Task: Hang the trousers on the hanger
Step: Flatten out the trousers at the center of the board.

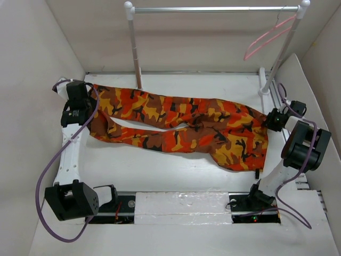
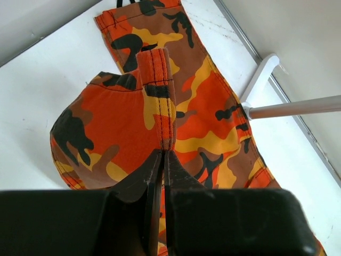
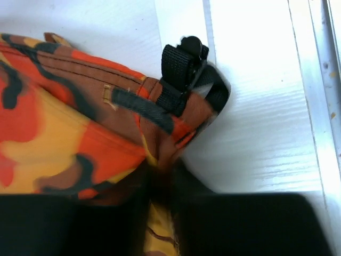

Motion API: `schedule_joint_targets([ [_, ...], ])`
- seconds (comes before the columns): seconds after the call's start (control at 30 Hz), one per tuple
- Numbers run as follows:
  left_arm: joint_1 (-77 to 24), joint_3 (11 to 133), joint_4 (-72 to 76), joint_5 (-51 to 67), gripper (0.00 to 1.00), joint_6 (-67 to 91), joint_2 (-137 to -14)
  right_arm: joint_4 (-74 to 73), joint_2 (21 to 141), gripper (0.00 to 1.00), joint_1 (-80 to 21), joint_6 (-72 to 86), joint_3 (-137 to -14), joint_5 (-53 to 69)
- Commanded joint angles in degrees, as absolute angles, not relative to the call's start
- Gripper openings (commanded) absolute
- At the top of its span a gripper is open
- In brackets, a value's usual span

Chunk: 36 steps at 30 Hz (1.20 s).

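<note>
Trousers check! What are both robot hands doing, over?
Left gripper shut on a leg cuff. Right gripper shut on the waistband. Trousers spread across table; hanger up on rail, bare. Nothing blocking.

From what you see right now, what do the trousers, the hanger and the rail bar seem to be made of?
The trousers: woven, cotton-like cloth, matt, with stitched seams and soft folds. The hanger: perhaps plastic or coated wire, thin, smooth and pink; too small to tell which. The rail bar: likely metal, silver with a bright sheen.
</note>
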State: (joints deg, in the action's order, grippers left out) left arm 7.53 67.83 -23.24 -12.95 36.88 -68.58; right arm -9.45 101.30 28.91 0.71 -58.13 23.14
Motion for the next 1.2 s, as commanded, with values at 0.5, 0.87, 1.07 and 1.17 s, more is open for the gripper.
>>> schedule_joint_targets([
  [0.5,7.7,68.2,-25.2,-18.1,0.00,32.1,-69.3,-25.6,112.8,0.69,26.9,-2.0,-98.8,4.1],
  [0.87,7.0,76.7,-31.5,-11.4,0.00,33.4,-69.9,-13.6,77.6,0.68,2.3,6.5,-62.3,6.1],
  [1.07,5.3,91.8,-40.3,-2.7,0.00,41.9,-65.3,-11.9,64.2,0.66,-8.6,8.4,-46.9,5.9],
  [1.17,5.3,100.5,-47.2,-2.0,0.00,43.3,-63.8,-16.8,62.4,0.71,-9.8,5.8,-46.8,6.8],
])
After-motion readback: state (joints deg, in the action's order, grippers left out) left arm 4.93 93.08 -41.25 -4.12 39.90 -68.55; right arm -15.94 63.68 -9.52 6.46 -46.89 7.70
